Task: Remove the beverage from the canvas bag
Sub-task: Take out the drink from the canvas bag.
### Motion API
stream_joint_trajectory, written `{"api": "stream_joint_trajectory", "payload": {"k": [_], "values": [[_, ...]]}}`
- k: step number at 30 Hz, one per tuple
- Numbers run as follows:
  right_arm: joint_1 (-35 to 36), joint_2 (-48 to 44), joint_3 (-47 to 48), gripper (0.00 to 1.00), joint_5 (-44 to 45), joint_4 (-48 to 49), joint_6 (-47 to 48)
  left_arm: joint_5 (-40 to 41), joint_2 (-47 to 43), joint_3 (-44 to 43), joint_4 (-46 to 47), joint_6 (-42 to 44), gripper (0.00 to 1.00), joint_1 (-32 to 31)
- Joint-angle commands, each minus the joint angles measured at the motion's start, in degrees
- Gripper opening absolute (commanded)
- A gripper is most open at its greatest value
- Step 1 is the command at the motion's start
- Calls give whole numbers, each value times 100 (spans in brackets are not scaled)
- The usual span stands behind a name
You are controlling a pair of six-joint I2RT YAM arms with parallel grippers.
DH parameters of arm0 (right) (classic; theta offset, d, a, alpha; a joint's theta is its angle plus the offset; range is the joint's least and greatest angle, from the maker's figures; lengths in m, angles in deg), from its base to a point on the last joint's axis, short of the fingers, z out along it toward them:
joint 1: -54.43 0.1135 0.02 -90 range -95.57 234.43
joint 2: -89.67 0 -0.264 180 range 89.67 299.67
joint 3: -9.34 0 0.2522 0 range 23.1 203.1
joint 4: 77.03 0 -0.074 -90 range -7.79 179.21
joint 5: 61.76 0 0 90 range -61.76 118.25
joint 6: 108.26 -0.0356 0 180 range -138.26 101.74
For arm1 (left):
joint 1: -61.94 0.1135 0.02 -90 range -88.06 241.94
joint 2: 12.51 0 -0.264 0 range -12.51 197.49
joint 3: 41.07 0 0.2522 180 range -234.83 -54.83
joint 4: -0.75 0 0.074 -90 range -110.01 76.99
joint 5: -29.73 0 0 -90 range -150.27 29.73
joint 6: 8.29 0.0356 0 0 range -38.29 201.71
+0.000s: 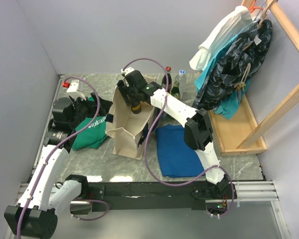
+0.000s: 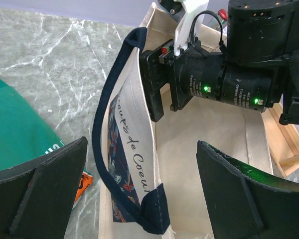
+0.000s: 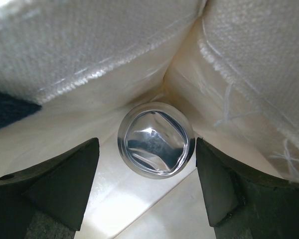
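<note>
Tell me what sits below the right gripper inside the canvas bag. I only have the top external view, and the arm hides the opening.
Observer: The right wrist view shows the beverage's round silver top in a corner of the canvas bag, between the open fingers of the right gripper.
Operator: Are the fingers touching it?
Observer: A clear gap shows on one side. On the other side the finger sits very close, and I cannot tell if it makes contact.
Operator: And the left gripper?
Observer: The left wrist view shows the left gripper open and gripping nothing, with the bag's navy handle ahead of its fingers.
</note>
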Motion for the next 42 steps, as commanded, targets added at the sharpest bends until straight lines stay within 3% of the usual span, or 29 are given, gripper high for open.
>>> {"api": "stream_joint_trajectory", "payload": {"k": [1,20,25,37,42], "values": [[-64,134,309,85,46,159,74,-118,-29,56,284,-47,96,32],[-99,354,467,84,125,18,83,-206,93,74,328,-82,96,32],[-99,354,450,68,81,9,92,-180,67,91,328,-91,96,32],[-99,372,406,54,37,0,109,-171,32,100,319,-82,96,32],[-108,425,511,32,-7,-52,101,-171,41,100,327,-82,96,32]]}}
